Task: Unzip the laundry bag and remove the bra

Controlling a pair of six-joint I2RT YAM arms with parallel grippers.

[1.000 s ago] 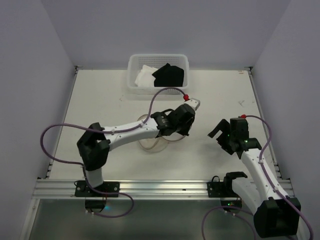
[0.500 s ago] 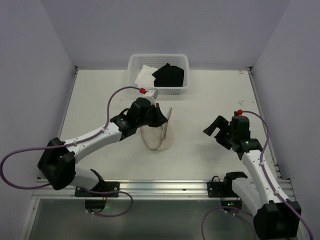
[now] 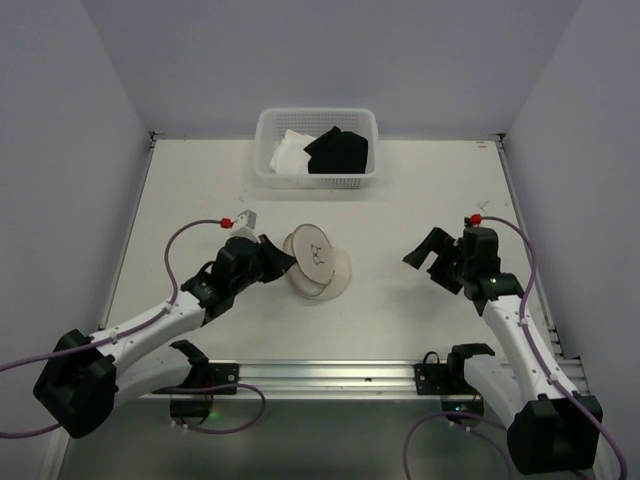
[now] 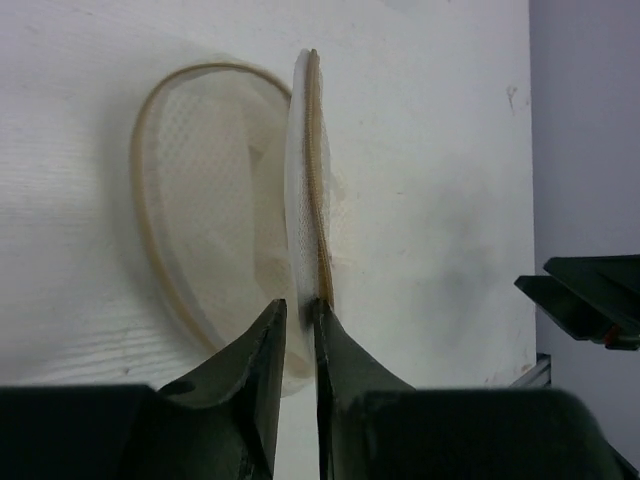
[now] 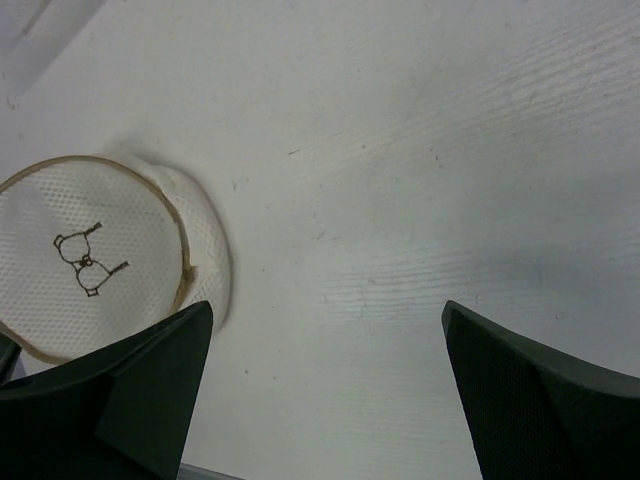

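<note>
The laundry bag sits mid-table, a round whitish mesh drum. Its flat face with the small black icon stands tilted up off the lower hoop. In the left wrist view this face is edge-on, and the mesh cup beside it shows nothing dark inside. My left gripper is nearly shut, pinching the face's near mesh edge through a thin slit. My right gripper hangs wide open right of the bag, holding nothing. No bra shows in the bag.
A white perforated basket stands at the back centre. It holds a white cloth and a black garment; I cannot tell what the garment is. An aluminium rail runs along the near edge.
My left arm has swung from across the bag to its left side, drawing the flat face up and over. Its jaws have parted a sliver. The right arm barely moved.
</note>
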